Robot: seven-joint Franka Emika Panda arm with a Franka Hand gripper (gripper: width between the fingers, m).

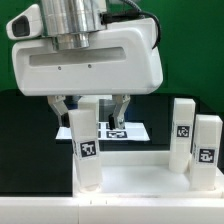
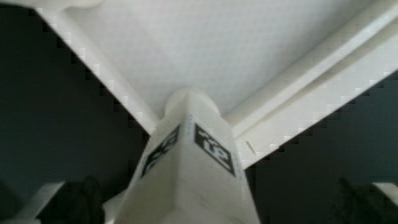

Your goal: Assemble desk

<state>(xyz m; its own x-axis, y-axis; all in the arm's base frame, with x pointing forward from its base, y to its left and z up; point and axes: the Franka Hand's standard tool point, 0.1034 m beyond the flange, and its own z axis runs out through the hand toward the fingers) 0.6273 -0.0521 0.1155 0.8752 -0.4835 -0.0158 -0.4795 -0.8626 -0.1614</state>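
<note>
The desk top (image 1: 135, 185) is a large flat white slab lying across the front of the table. One short square white leg (image 1: 86, 140) with a black-and-white tag stands upright on its corner at the exterior view's left. My gripper (image 1: 92, 106) hangs just above that leg, one finger on each side of its top. In the wrist view the same leg (image 2: 187, 160) rises between my dark fingertips (image 2: 75, 200), with a gap on both sides, so the gripper (image 2: 221, 206) is open and holds nothing. The desk top (image 2: 196, 50) fills only the upper middle there, with black table on both sides.
Two more tagged white legs (image 1: 183, 126) (image 1: 207, 146) stand upright at the exterior view's right end of the desk top. The marker board (image 1: 118, 130) lies flat on the black table behind the legs. A green wall is at the back.
</note>
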